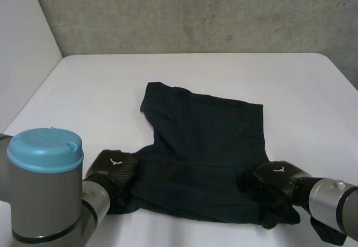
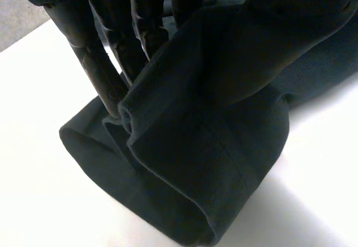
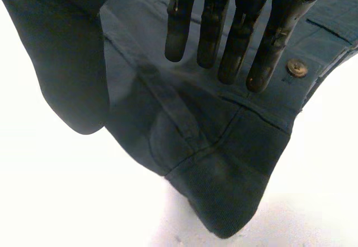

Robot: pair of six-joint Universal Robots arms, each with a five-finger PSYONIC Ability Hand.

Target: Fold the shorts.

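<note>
Left wrist view gives you the left hand with its fingers run down behind a raised fold of the dark shorts and the thumb on the other face of that fold, so the cloth is pinched between them; below the fingertips the cloth rolls over onto the white table. Right wrist view gives you the right hand with its fingers straight and slightly spread, their tips over the waistband just beside a small round button. Its thumb hangs past the cloth's edge and grips nothing you can see, so read that hand as open. The waistband corner beyond its fingertips lies rumpled. From the head view, the left hand sits at the 7 o'clock corner of the shorts and the right hand at the 5 o'clock corner, both on the near edge. The shorts lie mid-table, mostly flat, one leg reaching toward 11 o'clock and the far hem running across to 1 o'clock. Past the table at 12 o'clock stands a grey concrete wall
</note>
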